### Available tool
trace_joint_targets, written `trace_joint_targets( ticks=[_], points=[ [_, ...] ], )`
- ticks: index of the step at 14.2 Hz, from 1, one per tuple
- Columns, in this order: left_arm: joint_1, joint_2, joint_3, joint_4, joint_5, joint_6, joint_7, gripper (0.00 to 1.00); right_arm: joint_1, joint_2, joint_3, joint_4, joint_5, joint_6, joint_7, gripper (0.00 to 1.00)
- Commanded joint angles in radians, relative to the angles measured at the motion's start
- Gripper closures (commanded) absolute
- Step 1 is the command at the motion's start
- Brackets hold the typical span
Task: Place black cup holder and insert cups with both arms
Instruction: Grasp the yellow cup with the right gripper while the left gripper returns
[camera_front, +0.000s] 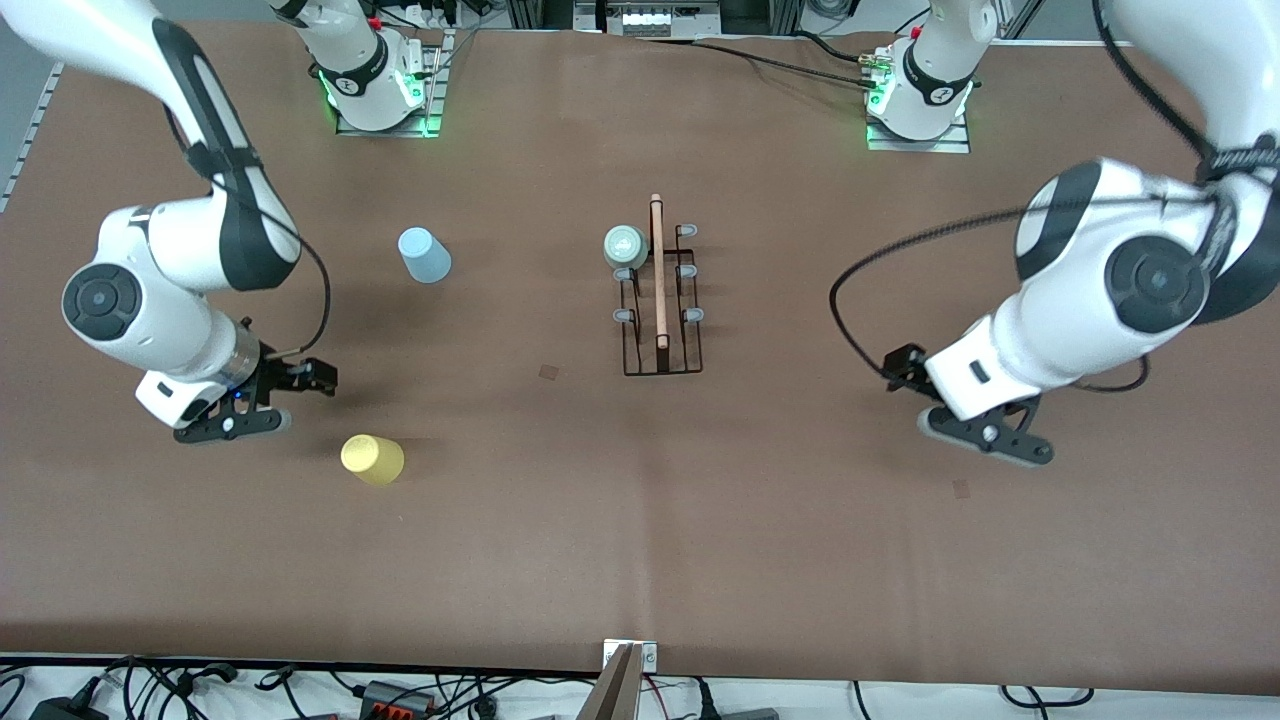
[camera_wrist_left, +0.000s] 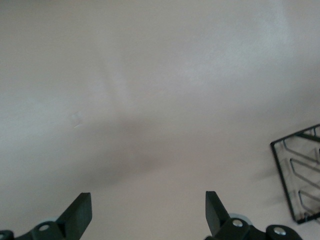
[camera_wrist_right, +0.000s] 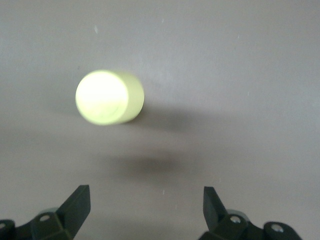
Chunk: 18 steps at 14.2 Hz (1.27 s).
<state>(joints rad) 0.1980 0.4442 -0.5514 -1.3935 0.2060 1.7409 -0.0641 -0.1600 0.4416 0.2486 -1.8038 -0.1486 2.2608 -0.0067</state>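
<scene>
1. I see the black cup holder (camera_front: 660, 300) mid-table, mint cup (camera_front: 625, 246) on a peg.
2. Yellow cup (camera_front: 372, 459) and blue cup (camera_front: 424, 255) sit toward the right arm's end.
3. Left gripper (camera_front: 985, 432) and right gripper (camera_front: 232, 422) are both spread wide, empty.

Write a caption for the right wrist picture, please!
Open right claw hovering over the brown table, with an upside-down yellow cup ahead.

The rack (camera_front: 660, 300) stands upright at the middle of the brown bench (camera_front: 640, 560), its wooden handle running twelve to six o'clock. A mint cup (camera_front: 625, 246) sits upturned on a peg at its eleven o'clock. The blue cup (camera_front: 424, 255) and yellow cup (camera_front: 372, 459) stand toward the right arm's end. The right gripper (camera_front: 232, 423) hangs beside the yellow cup; the left gripper (camera_front: 985, 436) is over bare bench.
</scene>
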Motion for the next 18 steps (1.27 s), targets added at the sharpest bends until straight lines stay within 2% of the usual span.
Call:
trace_joint_targets(
  ticks=[1,3,5,7,9,10,13,15,18],
  points=[
    [0.006,-0.088,-0.005,-0.012,0.023,-0.098,0.021,0.00,0.004,0.061,0.024,0.035,-0.014,0.098,0.002,0.00],
    [0.008,-0.113,-0.004,-0.007,0.020,-0.168,0.023,0.00,0.008,0.097,0.024,0.035,-0.016,0.169,0.023,0.00],
    [0.029,-0.120,0.014,0.063,0.007,-0.259,0.036,0.00,0.023,0.111,0.024,0.035,-0.016,0.204,0.024,0.00],
    [0.031,-0.165,0.089,0.045,-0.055,-0.279,0.063,0.00,0.025,0.135,0.024,0.034,-0.020,0.248,0.022,0.00],
    [-0.026,-0.252,0.281,-0.053,-0.219,-0.255,0.075,0.00,0.036,0.170,0.024,0.034,-0.020,0.325,0.022,0.00],
    [-0.072,-0.293,0.341,-0.108,-0.235,-0.235,0.075,0.00,0.037,0.186,0.024,0.034,-0.026,0.360,0.019,0.00],
    [-0.199,-0.375,0.488,-0.197,-0.235,-0.123,0.073,0.00,0.039,0.218,0.023,0.034,-0.029,0.431,0.020,0.00],
    [-0.212,-0.476,0.499,-0.293,-0.234,0.015,0.072,0.00,0.039,0.235,0.023,0.032,-0.029,0.463,0.008,0.00],
    [-0.264,-0.504,0.543,-0.325,-0.231,0.037,0.067,0.00,0.036,0.244,0.023,0.023,-0.031,0.470,0.002,0.01]
  ],
)
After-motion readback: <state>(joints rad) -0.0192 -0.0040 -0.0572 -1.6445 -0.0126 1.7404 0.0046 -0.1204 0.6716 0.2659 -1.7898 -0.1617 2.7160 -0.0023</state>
